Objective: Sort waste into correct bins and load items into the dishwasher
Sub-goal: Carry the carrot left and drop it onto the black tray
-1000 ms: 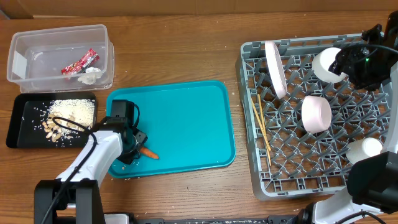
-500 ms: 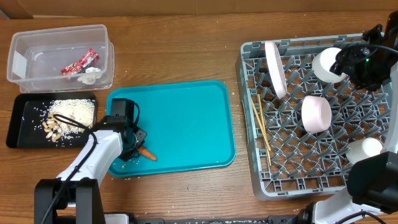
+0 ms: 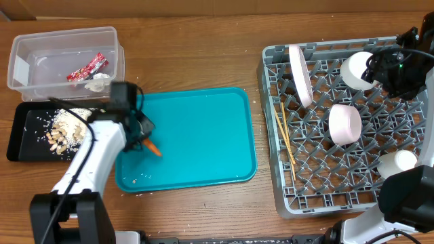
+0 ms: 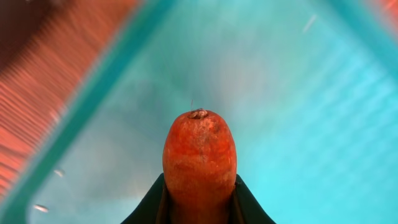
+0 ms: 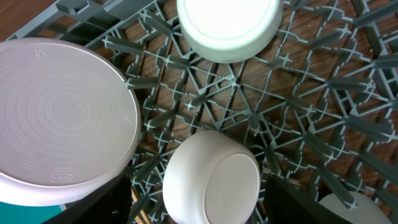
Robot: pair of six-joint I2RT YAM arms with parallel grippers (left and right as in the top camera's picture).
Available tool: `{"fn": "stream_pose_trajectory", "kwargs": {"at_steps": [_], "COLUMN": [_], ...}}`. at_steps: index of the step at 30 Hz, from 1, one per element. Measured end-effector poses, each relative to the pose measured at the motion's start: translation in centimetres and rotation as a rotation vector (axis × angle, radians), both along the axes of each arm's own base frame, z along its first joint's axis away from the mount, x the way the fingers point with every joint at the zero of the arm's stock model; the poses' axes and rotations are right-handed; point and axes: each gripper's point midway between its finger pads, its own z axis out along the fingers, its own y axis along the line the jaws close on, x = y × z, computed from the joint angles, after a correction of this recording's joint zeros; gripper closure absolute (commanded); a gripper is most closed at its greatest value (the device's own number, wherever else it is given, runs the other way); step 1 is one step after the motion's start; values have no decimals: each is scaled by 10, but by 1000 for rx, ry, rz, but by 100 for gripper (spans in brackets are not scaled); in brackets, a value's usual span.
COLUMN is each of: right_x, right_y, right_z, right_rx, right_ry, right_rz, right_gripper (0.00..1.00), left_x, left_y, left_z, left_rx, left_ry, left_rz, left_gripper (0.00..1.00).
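The clear tub (image 3: 64,57) at far left holds the red wrapper (image 3: 88,66). The black tray (image 3: 20,135) below it holds the rice scraps (image 3: 71,125) (food waste, so the carrot likely belongs there too). The left claw (image 3: 144,139) is clamped on the carrot (image 4: 199,162), over the left edge of the teal tray (image 3: 203,129) and near the black tray. On the table's right side, the dish rack (image 3: 339,183) props the plate (image 3: 300,74), a bowl (image 3: 344,123) and the chopsticks (image 3: 286,139) among its pegs. The right claw (image 3: 381,68) hangs above, fingers apart and empty.

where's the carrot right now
In the overhead view the carrot is pinched in the left claw at the left side of the teal tray, just right of the black tray.
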Motion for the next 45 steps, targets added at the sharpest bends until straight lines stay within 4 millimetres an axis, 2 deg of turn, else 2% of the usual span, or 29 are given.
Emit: {"fn": "stream_pose_trajectory", "kwargs": {"at_steps": [4, 6, 9, 12, 14, 16, 20, 23, 26, 29, 30, 35, 41, 45], "right_x": [0, 0, 0, 0, 1, 1, 0, 0, -1, -2, -2, -2, -2, -3], "right_y": [0, 0, 0, 0, 0, 0, 0, 0, 1, 1, 1, 1, 1, 1], "right_z": [0, 0, 0, 0, 0, 0, 0, 0, 0, -1, 0, 0, -1, -1], "right_rx": [0, 0, 0, -1, -1, -1, 0, 0, 2, 2, 3, 2, 2, 3], "right_ry": [-1, -1, -1, -2, -2, -2, -1, 0, 7, 7, 7, 7, 8, 12], "right_rz": [1, 0, 0, 0, 1, 0, 0, 0, 0, 0, 0, 0, 1, 0], "right_gripper": [30, 30, 29, 30, 30, 30, 30, 30, 30, 30, 30, 29, 25, 24], "left_x": [25, 30, 30, 20, 13, 5, -6, -14, -18, -17, -17, -16, -22, -19], "left_y": [37, 60, 100, 143, 167, 190, 217, 229, 238, 242, 243, 243, 234, 223], "left_z": [37, 49, 58, 61, 58, 48, 10, -18, -29, -29, -29, -29, -30, -16], "left_rx": [45, 64, 90, 113, 126, 140, 125, 108, 105, 110, 111, 114, 86, 26], "left_ry": [-87, -117, -155, -173, -175, -151, -69, -14, -3, -12, -15, -12, 27, 36], "left_rz": [46, 90, 182, 287, 347, 392, 445, 472, 493, 498, 498, 482, 443, 398], "left_gripper": [96, 96, 96, 96, 96, 96, 95, 94, 82, 74, 65, 47, 41, 41]}}
